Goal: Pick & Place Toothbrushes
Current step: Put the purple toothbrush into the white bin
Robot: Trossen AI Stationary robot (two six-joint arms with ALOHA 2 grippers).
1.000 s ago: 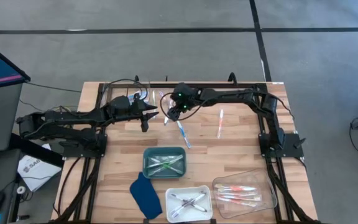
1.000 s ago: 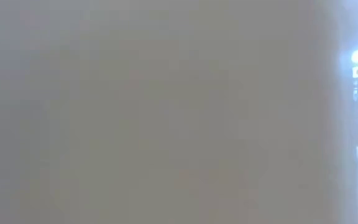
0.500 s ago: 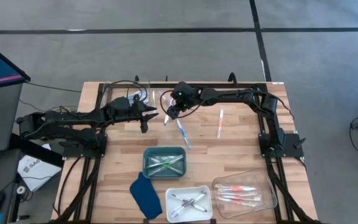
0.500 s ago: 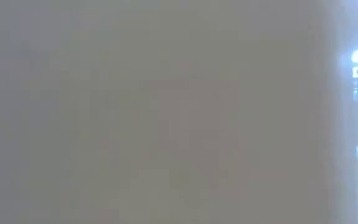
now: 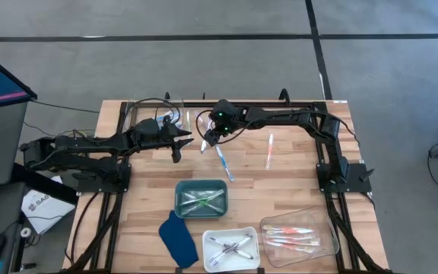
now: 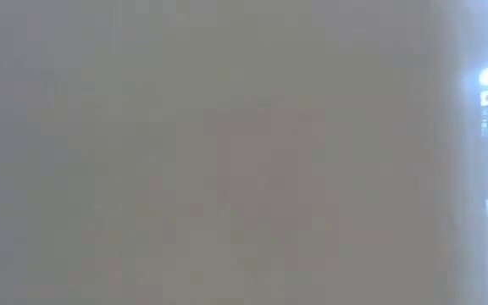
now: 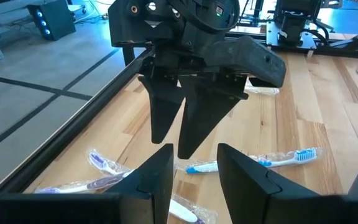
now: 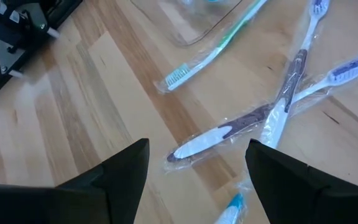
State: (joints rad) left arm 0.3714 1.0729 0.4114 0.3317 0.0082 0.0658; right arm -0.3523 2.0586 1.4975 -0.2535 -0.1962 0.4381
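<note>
Wooden surface (image 5: 150, 183) | right hand (image 5: 207, 139) released, fingers spread above wrapped toothbrushes (image 8: 241, 124) lying loose near the far edge | left hand (image 5: 178, 146) just beside it, fingers partly apart, grasping nothing | more toothbrushes in the green tray (image 5: 201, 199), white tray (image 5: 230, 246) and clear tray (image 5: 299, 235)

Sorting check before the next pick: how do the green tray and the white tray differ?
The green tray sits nearer the table's middle and holds green toothbrushes; the white tray sits at the table's edge beside the dark blue cloth and holds greyish ones. Both are small and rectangular.
</note>
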